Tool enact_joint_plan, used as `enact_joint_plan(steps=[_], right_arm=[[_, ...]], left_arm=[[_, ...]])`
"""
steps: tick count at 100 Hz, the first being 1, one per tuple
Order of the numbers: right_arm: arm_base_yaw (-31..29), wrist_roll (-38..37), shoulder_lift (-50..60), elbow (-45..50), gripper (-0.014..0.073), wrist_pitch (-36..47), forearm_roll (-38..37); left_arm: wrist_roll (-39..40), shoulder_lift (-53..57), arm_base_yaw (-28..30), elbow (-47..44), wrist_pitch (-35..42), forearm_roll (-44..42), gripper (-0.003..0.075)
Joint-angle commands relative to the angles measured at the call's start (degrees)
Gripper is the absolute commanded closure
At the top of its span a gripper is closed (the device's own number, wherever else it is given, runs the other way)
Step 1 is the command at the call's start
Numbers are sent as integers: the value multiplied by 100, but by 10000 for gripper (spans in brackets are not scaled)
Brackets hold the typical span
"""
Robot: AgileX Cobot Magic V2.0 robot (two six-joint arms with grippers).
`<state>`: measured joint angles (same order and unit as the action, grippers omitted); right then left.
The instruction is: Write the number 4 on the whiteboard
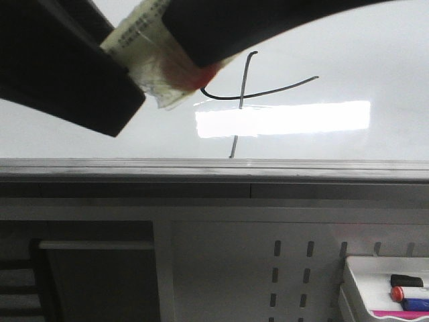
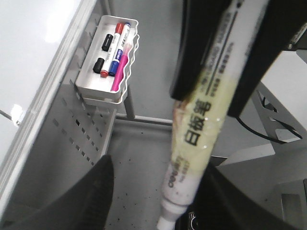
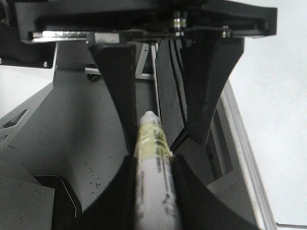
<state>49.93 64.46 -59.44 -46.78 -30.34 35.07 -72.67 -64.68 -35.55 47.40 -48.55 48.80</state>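
The whiteboard [image 1: 375,54] fills the upper front view, with a bright light reflected on it. The number 4 [image 1: 242,97] shows as a black stem and curved crossbar; its left stroke is hidden behind the marker [image 1: 161,60], which has yellowed tape and a red end. My right gripper [image 3: 153,158] is shut on the marker [image 3: 153,191]. My left gripper [image 2: 158,165] is open, its fingers straddling the marker [image 2: 196,129] close to one finger. Black gripper parts [image 1: 67,67] cover the top left of the front view.
A grey metal rail [image 1: 214,168] runs along the whiteboard's lower edge. A small white tray [image 2: 96,91] hangs on the perforated panel and holds several spare markers [image 2: 115,52]; it also shows at the front view's lower right [image 1: 362,268]. Grey floor lies below.
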Motion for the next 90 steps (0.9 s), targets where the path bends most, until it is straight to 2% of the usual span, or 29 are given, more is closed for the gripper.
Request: enact_joint_plan(steps=[1,12,40,90], right_arm=[[-7,64,97,-136,638,164,185],[-7,64,97,-136,638,164,185],[-7,64,97,-136,638,131,185],[-7,64,97,-136,621,-22,281]], left_arm=[[-3,41,-34,198,254,313,476],[-3,33,-34,198,283,337,582],[-3,33,-34,198,292,377,736],[-3,33,-34,198,457,547,741]])
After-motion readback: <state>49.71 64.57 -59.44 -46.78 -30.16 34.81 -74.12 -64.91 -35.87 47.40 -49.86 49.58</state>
